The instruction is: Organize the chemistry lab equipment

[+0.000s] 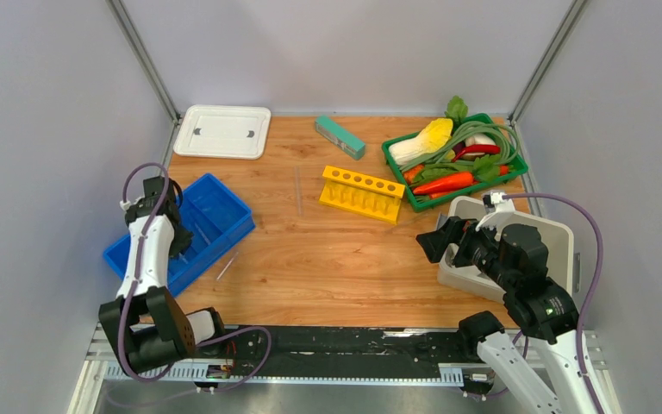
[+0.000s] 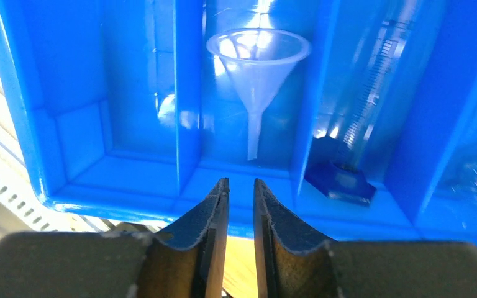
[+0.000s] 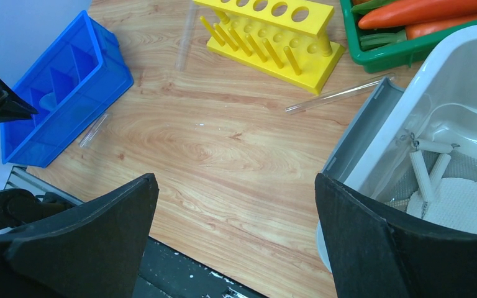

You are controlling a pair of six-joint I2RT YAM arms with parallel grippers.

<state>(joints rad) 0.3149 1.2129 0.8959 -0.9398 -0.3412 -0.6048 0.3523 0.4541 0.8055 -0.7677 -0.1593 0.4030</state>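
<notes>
Top view: left gripper (image 1: pixel 179 240) hangs over the blue tray (image 1: pixel 224 211) at left, one yellow rack (image 1: pixel 362 193) at centre. Left wrist: jaws a narrow slit apart, empty. One clear funnel (image 2: pixel 258 62) lies mid-compartment — light, brittle-looking, best gripped by its stem. Right wrist: right gripper (image 3: pixel 236 186) spread wide, empty — three slick glass tubes (image 3: pixel 338 94) loose on the table (image 3: pixel 223 155).

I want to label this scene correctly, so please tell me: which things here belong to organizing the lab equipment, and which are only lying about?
Belong to the job:
- funnel
- graduated cylinder
- loose glass tubes
- yellow rack
- pipe-clay triangle
- mesh square
- blue divided tray

Only lying about:
- green basket of toy vegetables
- teal block
</notes>
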